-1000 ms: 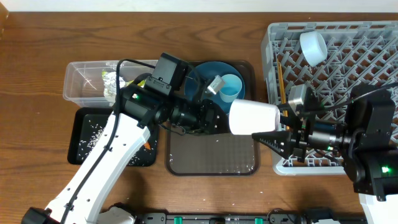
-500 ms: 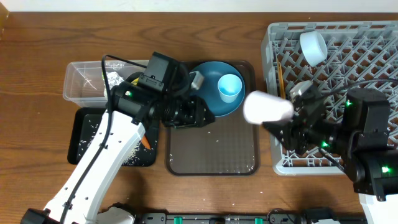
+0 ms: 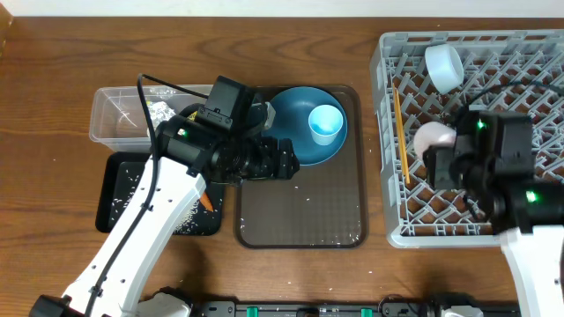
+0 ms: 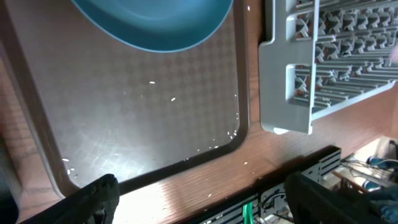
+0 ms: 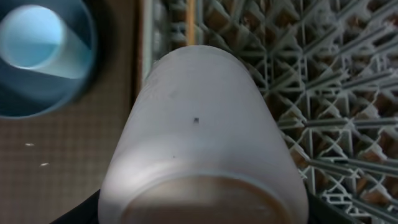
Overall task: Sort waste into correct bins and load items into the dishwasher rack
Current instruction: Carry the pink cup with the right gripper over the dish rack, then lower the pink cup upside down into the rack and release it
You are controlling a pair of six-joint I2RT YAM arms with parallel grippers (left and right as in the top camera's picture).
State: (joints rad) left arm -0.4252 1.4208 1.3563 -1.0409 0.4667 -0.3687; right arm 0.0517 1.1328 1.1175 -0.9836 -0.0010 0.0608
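Cup first: the pink cup sits tight between the dark fingers of the right gripper. The gripper is clamped on it, and the cup sticks out past the fingers. Right under this gripper is the grey rack with its many pegs. The cup is up over the rack, near the edge that faces the brown tray.

The wooden chopsticks lie in the rack just beside the cup, on the tray side. A white bowl rests in the rack farther out from the gripper, apart from the cup.

The left gripper has its fingers wide apart, with nothing between them. It hangs over the brown tray. The big blue plate lies on the tray just ahead of it, and the light blue cup stands on that plate.

Behind the left gripper, beside its arm, are two tubs. The clear tub holds a silver foil ball. The black tub holds white rice grains and a small carrot.
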